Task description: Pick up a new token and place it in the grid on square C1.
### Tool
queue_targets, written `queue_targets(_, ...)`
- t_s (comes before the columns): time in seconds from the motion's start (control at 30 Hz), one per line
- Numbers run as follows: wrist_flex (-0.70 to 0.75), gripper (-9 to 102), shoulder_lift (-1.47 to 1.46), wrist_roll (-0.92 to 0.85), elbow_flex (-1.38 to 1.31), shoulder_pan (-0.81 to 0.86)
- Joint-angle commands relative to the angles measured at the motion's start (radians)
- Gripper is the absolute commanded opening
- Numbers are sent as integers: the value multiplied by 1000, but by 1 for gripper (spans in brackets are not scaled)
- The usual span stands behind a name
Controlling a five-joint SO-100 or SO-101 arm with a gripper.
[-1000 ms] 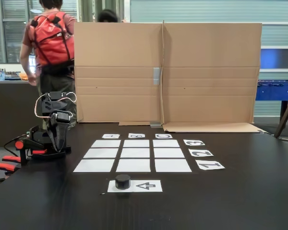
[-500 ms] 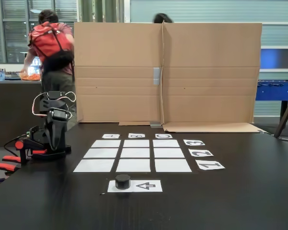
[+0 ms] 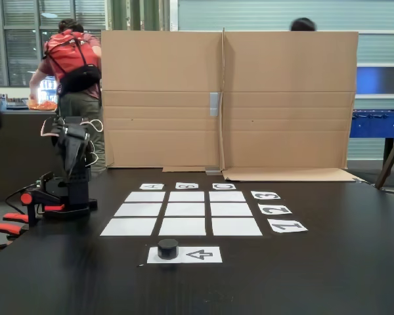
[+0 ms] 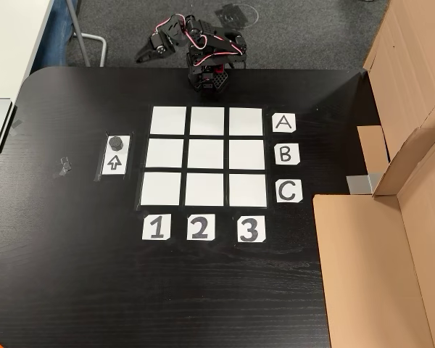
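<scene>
At the upper middle of the other view, the arm (image 4: pixel 203 51) is seen folded back over its base at the table's far edge, well apart from everything it has to handle. The gripper (image 4: pixel 158 45) points toward the upper left of that frame; how far its jaws are parted cannot be told, and nothing is seen held in them. In the fixed view the arm (image 3: pixel 72 164) stands at the left, raised above its base.

The token (image 4: pixel 115 142) is found at the left of the other view, on the upper end of the arrow sheet (image 4: pixel 114 164), just left of the grid (image 4: pixel 207 156). In the fixed view the token (image 3: pixel 168 248) sits low in the frame, below the grid (image 3: pixel 184 210). Square C1 (image 4: pixel 162 188) is the lower-left square in the other view, blank and unoccupied; no square has a token on it.

Several risks can be judged. The token is small and low, so it could be pushed aside, or the paper dragged with it, by a slightly misaligned closure. The squares are alike, so a neighbour could be mistaken for C1 (image 3: pixel 236 226). C1 lies on the grid's far side from the base, so a long reach is needed, and placement could suffer.
</scene>
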Motion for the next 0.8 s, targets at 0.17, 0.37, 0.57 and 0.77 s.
queue_targets(0.17, 49, -1, -634, 127, -630, -89)
queue_targets(0.37, 58, -1, -930, 129, -870, -120)
queue_targets(0.57, 21, 0, -1243, 117, -1022, -146)
queue_targets(0.77, 0, 17, -1413, 55, -1094, -193)
